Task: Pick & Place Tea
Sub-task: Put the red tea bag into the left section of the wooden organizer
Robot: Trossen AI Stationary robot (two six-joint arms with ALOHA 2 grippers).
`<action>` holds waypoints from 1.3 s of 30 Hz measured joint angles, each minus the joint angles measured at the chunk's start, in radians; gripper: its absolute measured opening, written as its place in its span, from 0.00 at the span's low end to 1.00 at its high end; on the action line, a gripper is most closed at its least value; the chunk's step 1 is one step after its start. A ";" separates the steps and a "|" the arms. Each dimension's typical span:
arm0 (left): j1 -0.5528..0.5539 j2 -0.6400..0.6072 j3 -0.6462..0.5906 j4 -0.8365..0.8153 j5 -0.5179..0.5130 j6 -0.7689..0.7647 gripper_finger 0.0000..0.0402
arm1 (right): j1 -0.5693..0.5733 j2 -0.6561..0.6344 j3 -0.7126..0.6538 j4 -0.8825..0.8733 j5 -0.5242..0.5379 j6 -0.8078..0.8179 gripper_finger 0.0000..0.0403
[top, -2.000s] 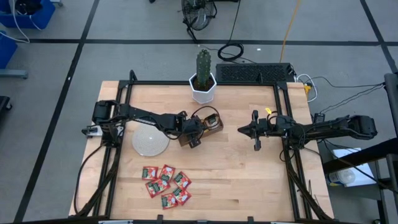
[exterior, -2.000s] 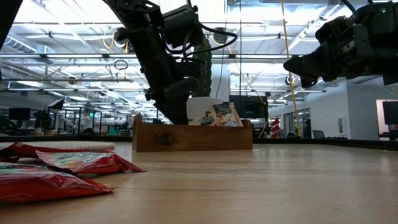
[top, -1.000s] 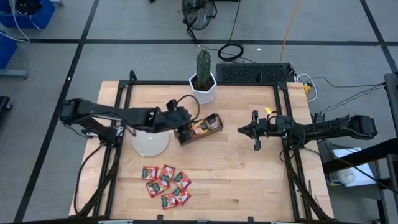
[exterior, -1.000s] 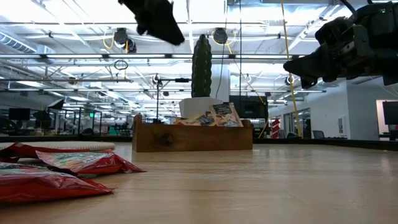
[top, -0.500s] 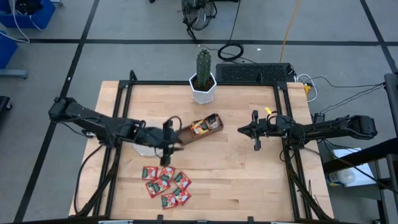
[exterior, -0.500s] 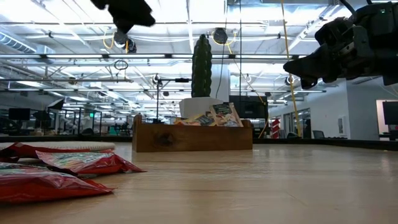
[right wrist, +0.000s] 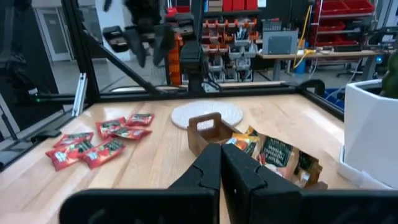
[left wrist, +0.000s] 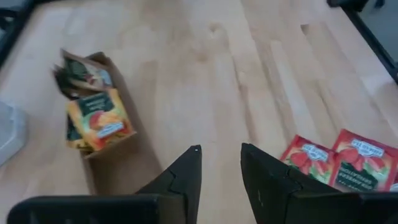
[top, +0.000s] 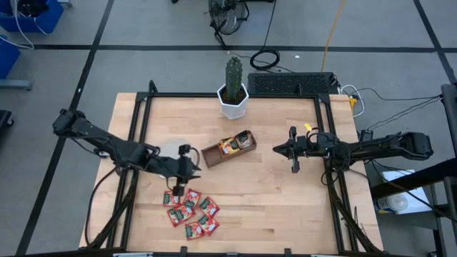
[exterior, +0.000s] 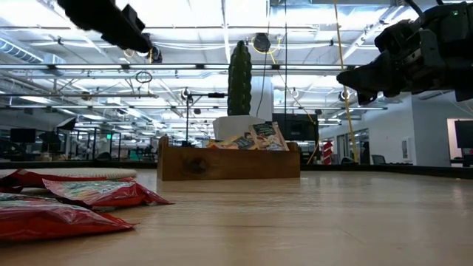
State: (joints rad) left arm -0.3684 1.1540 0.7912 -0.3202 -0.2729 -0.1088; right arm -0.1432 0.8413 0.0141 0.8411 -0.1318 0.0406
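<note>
Red sachets (top: 191, 209) lie loose at the near edge, unpicked. The left gripper (top: 176, 190) hangs high up, still short of them, jaws narrowly apart and empty. Beyond, the tray (top: 228, 149) already holds several sachets. The right gripper (top: 293, 150) waits mid-table, jaws closed, empty. Much remains.

Two dark jointed arms, black cabling

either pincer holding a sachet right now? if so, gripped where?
No. The left pincer is open and empty high up, still short of the red sachets. The right pincer is shut on nothing, parked over bare table right of the tray.
</note>
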 joint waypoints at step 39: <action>0.038 0.725 0.550 -1.011 0.490 -0.652 0.68 | 0.000 0.000 0.000 -0.007 0.000 0.000 0.00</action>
State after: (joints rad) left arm -0.3305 1.8788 1.3414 -1.3311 0.2170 -0.7604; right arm -0.1429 0.8413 0.0140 0.8340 -0.1318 0.0406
